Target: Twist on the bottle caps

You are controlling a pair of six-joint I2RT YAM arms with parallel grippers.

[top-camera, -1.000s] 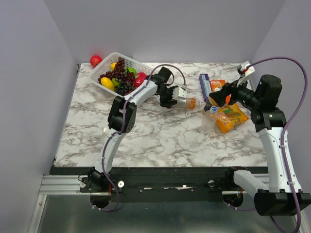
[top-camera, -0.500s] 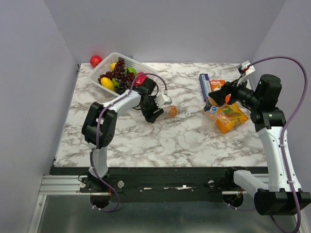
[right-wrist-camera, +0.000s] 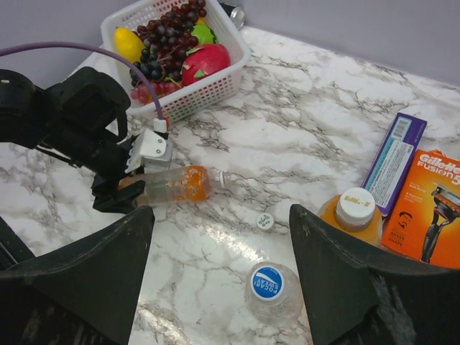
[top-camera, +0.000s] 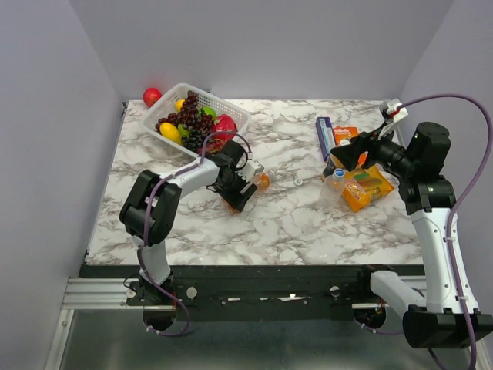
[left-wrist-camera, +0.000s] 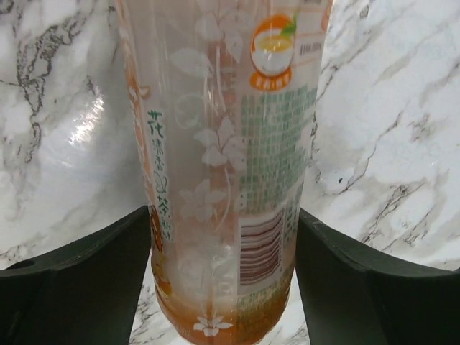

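An uncapped orange bottle [right-wrist-camera: 176, 185] [top-camera: 260, 183] lies on its side on the marble table, neck pointing right. My left gripper [left-wrist-camera: 223, 215] [top-camera: 240, 187] is shut on its lower body, with a finger against each side. A loose white cap [right-wrist-camera: 264, 221] [top-camera: 298, 182] lies to the right of the neck, apart from it. A clear bottle [right-wrist-camera: 272, 302] with a blue cap [right-wrist-camera: 267, 283] stands near a capped orange bottle [right-wrist-camera: 357, 215]. My right gripper [right-wrist-camera: 221, 215] [top-camera: 340, 162] hangs open above them, holding nothing.
A white basket [top-camera: 231, 109] of fruit stands at the back left, with a red ball [top-camera: 152, 95] behind it. A purple box [right-wrist-camera: 394, 162] and an orange razor pack [right-wrist-camera: 431, 208] lie at the right. An orange packet [top-camera: 366, 187] lies under the right arm.
My left arm has drawn back to the left and nearer, taking the uncapped orange bottle away from the loose white cap. The right arm has barely moved.
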